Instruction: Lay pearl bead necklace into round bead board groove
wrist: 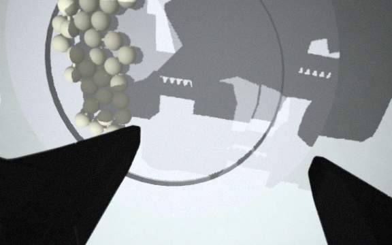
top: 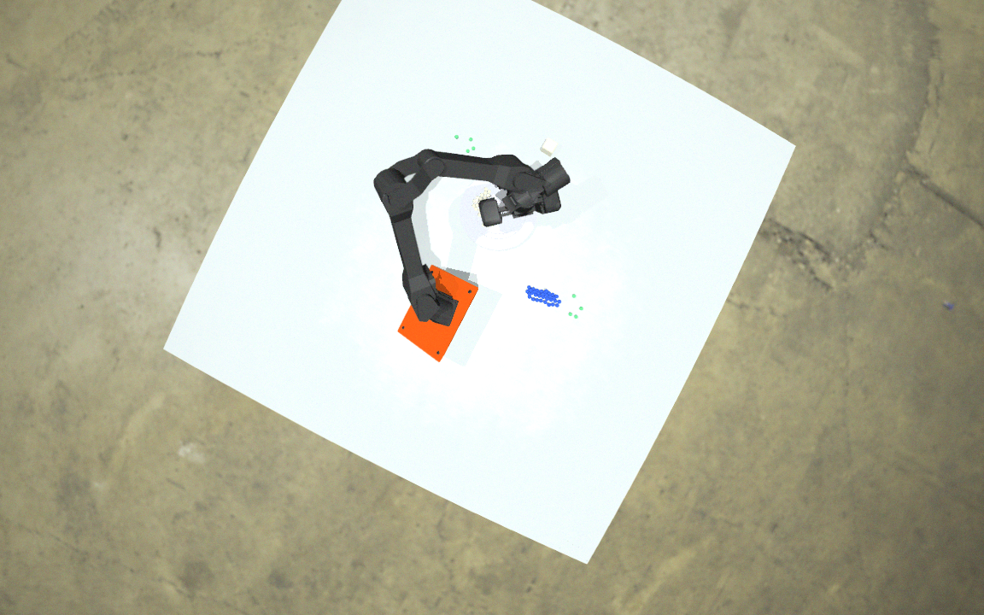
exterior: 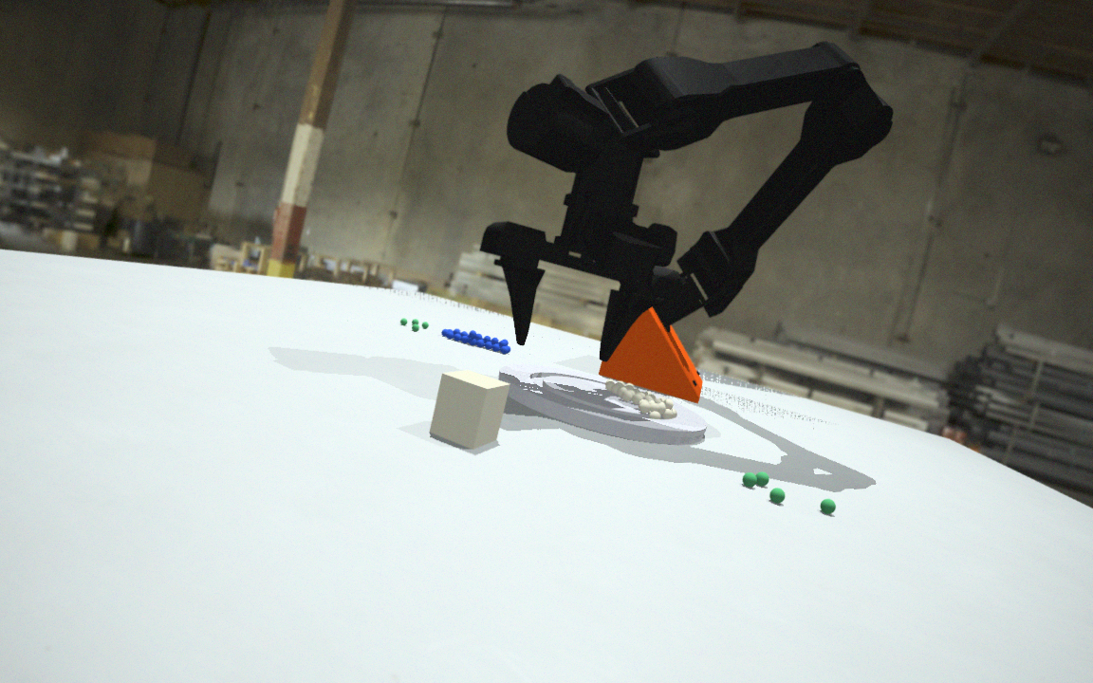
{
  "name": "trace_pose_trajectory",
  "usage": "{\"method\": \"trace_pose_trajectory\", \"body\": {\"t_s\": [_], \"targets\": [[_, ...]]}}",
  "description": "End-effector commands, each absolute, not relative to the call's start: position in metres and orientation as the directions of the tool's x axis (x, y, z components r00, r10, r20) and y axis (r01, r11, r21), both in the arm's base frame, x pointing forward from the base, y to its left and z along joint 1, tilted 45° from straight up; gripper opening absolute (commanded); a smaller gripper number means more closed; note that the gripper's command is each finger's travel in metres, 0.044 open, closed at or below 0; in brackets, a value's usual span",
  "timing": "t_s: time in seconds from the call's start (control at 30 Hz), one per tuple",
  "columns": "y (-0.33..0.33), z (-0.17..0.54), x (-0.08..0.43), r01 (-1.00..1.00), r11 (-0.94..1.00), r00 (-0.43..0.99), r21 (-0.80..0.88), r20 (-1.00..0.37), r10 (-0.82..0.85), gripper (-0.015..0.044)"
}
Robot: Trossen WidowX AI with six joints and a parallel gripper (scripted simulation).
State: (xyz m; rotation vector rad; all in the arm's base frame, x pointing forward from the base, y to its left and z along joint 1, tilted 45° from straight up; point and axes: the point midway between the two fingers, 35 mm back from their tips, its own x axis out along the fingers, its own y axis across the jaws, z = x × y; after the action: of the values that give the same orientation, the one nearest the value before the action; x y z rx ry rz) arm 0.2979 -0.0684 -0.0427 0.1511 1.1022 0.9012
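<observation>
The pearl bead necklace lies bunched in a heap on the round bead board. In the wrist view the heap sits at the board's left side, against and across the thin ring groove. My gripper is open wide and empty. It hangs a little above the board, and one fingertip is close beside the near end of the heap without touching it.
A beige cube stands just beside the board. A blue bead strand and loose green beads lie on the white table. The arm's orange base plate is behind the board.
</observation>
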Motion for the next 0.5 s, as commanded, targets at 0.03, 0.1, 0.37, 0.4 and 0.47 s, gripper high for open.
{"method": "trace_pose_trajectory", "body": {"t_s": [0.03, 0.1, 0.37, 0.4, 0.47], "targets": [[-0.051, -0.019, 0.290, -0.610, 0.626, 0.145, 0.487, -0.707, 0.692, 0.0380], [-0.042, -0.007, 0.285, -0.637, 0.612, 0.145, 0.468, -0.707, 0.692, 0.0380], [-0.016, 0.020, 0.268, -0.709, 0.569, 0.144, 0.416, -0.705, 0.695, 0.0380], [-0.016, 0.020, 0.268, -0.709, 0.569, 0.144, 0.416, -0.705, 0.695, 0.0380], [-0.016, 0.020, 0.268, -0.709, 0.569, 0.144, 0.416, -0.705, 0.695, 0.0380]]}}
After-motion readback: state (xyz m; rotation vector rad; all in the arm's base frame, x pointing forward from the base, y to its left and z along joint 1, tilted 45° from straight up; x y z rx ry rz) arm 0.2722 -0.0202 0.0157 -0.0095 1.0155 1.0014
